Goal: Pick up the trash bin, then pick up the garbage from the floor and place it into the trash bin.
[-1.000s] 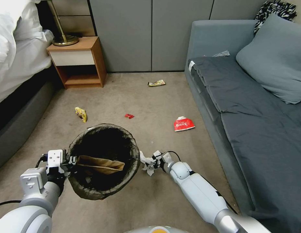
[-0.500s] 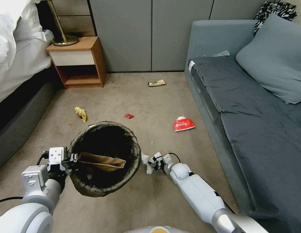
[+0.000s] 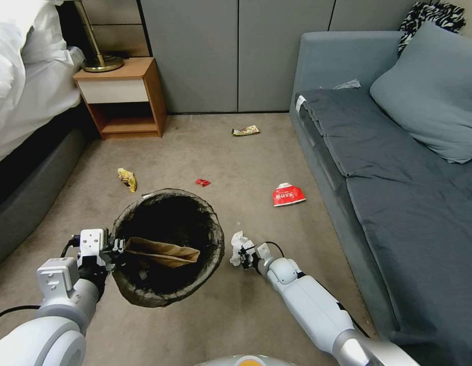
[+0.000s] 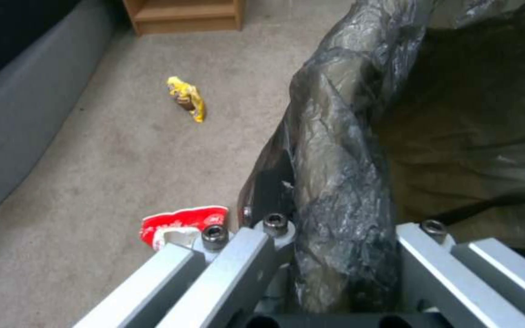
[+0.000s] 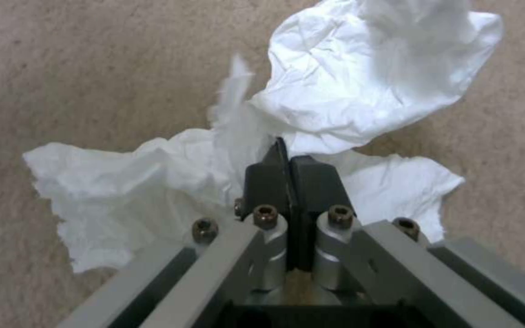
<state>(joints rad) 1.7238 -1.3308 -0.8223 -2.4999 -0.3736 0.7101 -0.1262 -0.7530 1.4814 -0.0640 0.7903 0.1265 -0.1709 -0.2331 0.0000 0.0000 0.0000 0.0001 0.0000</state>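
four wrappers [image 3: 245, 130] on beige carpet [image 3: 210, 152]

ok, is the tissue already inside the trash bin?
No, the crumpled tissue is pinched in the right end effector, beside the trash bin and outside its rim, while a brown paper bag lies inside.

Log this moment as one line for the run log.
left hand: shut on bin rim | right hand: shut on tissue, beside bin | in bin: paper bag
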